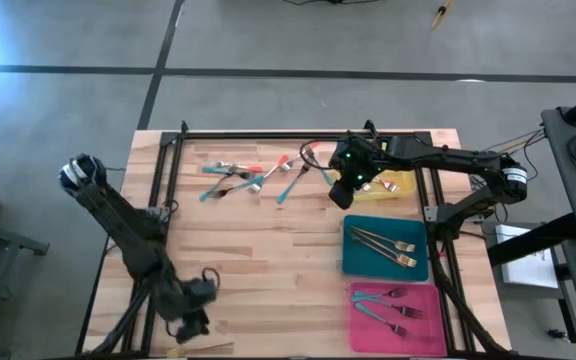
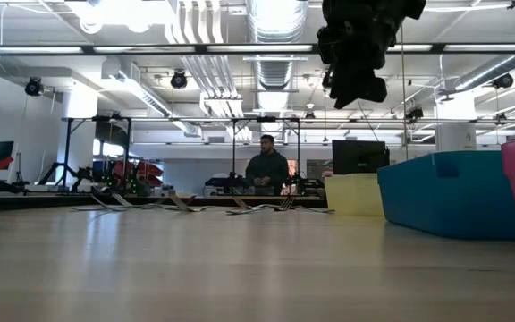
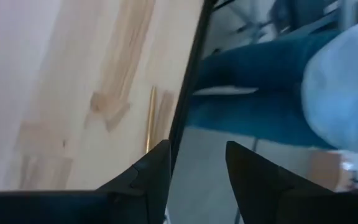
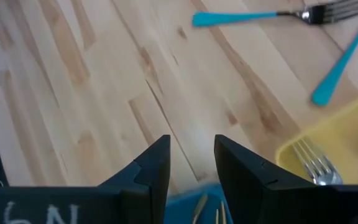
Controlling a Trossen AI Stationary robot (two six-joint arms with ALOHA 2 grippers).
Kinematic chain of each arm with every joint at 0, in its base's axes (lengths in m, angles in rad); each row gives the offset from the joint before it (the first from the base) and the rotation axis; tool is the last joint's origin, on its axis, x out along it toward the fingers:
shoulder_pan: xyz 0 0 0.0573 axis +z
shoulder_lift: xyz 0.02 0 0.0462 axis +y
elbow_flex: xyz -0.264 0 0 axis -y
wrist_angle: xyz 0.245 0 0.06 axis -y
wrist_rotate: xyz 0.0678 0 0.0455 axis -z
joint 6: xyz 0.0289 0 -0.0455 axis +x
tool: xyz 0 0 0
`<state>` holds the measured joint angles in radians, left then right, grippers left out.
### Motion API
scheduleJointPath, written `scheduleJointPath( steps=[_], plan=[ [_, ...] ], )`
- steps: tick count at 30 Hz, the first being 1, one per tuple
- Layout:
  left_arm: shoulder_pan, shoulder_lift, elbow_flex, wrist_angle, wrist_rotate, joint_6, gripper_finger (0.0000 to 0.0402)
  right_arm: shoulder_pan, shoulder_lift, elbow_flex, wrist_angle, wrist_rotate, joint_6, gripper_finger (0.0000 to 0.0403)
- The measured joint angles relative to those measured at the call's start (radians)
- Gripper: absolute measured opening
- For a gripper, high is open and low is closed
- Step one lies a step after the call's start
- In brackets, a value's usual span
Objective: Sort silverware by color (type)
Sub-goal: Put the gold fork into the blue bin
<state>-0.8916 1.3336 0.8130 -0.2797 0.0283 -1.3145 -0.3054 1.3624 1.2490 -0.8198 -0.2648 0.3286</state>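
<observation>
The loose silverware [image 1: 253, 175] lies in a scattered pile at the table's far middle: forks with teal or red-orange handles. It also shows far off in the low view [image 2: 195, 206]. Two teal-handled forks [image 4: 247, 17] lie ahead of my right gripper [image 4: 191, 162]. That gripper is open and empty, and hangs above the table [image 1: 343, 190] [image 2: 356, 63] between the pile and the yellow tray [image 1: 393, 187]. My left gripper [image 1: 193, 318] [image 3: 194, 168] is open and empty at the table's near left edge.
The yellow tray [image 4: 334, 140] holds fork heads. The teal tray [image 1: 385, 250] holds gold forks and the pink tray [image 1: 398, 315] holds teal-handled forks, both at the right. A black frame rail [image 1: 298, 135] runs along the far edge. A person [image 2: 268, 165] sits beyond the table.
</observation>
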Motion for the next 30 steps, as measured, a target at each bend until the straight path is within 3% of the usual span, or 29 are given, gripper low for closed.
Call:
scheduleJointPath(
  steps=[8, 17, 22, 30],
  plan=[
    [-0.034, 0.332, 0.277, -0.201, 0.132, 0.040, 0.0114, 0.000, 0.000, -0.001, -0.088, 0.000, -0.052, 0.0110],
    [-0.056, 0.618, 0.618, -0.558, 0.094, 0.167, 0.0100, 0.000, 0.000, -0.001, -0.096, 0.000, -0.053, 0.0112],
    [-0.060, 0.685, 0.657, -0.597, 0.081, 0.169, 0.0100, 0.000, 0.000, -0.001, -0.096, 0.000, -0.050, 0.0114],
    [-0.068, 0.693, 0.614, -0.568, 0.012, 0.126, 0.0100, 0.000, 0.000, -0.001, -0.096, 0.000, -0.032, 0.0109]
  ],
)
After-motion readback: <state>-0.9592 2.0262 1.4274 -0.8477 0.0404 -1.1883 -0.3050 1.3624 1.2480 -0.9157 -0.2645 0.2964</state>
